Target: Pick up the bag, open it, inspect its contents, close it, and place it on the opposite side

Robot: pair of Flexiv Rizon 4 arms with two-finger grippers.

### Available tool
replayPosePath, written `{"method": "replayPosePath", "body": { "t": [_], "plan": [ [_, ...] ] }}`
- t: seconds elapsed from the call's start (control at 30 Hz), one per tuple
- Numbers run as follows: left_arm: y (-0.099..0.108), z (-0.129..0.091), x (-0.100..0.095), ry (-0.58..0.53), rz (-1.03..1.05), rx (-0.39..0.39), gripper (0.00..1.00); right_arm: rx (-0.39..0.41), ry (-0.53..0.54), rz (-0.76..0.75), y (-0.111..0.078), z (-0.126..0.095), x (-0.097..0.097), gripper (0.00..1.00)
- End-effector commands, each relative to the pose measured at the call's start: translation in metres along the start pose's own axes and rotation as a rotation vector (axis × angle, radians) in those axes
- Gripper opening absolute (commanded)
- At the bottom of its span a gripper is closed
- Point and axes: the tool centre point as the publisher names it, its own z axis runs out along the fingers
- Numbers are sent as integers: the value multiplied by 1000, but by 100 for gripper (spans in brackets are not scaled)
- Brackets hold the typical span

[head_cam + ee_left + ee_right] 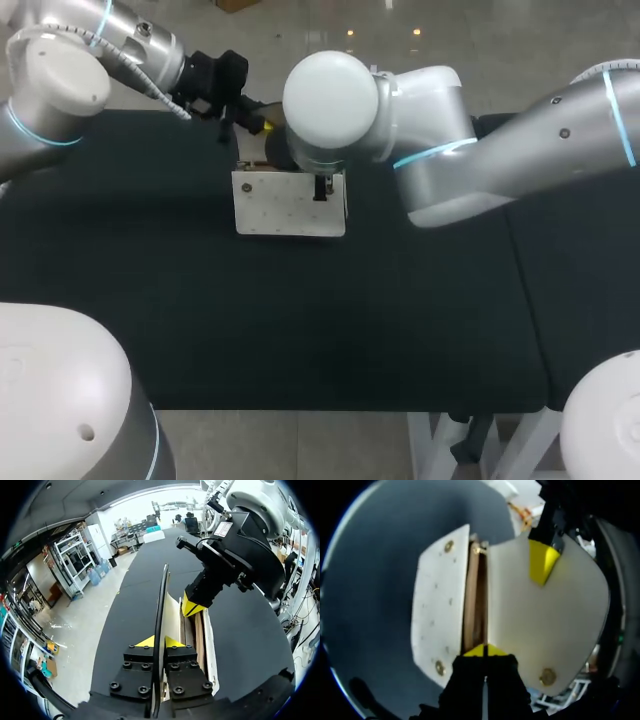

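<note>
From above, the white bag [285, 205] sits near the middle of the black bench [150, 300]. The left gripper [258, 122] is at its far edge. The right arm [450, 150] bends over the bag and hides its top.

From the left wrist, the left gripper is squeezed narrow on the bag's thin flap [162, 600], holding it up on edge. Just ahead, the right gripper [192, 607] looks squeezed narrow on the bag's wall.

From the right wrist, the bag is spread open. Something brown [472, 600] shows in the gap.

I think this is the looking-inside step. Next, the 2 grippers should bring the flap back down to close the bag.
</note>
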Motion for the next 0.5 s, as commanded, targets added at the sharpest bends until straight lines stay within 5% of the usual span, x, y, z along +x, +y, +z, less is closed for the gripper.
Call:
{"method": "replayPosePath", "body": {
  "t": [0.03,0.5],
  "plan": [
    [0,-1,4,-16,-7,9,0,-1,4,-2,2,-2,7,0],
    [-4,-5,8,-47,-7,37,0,-15,48,-11,7,0,24,0]
  ]
}}
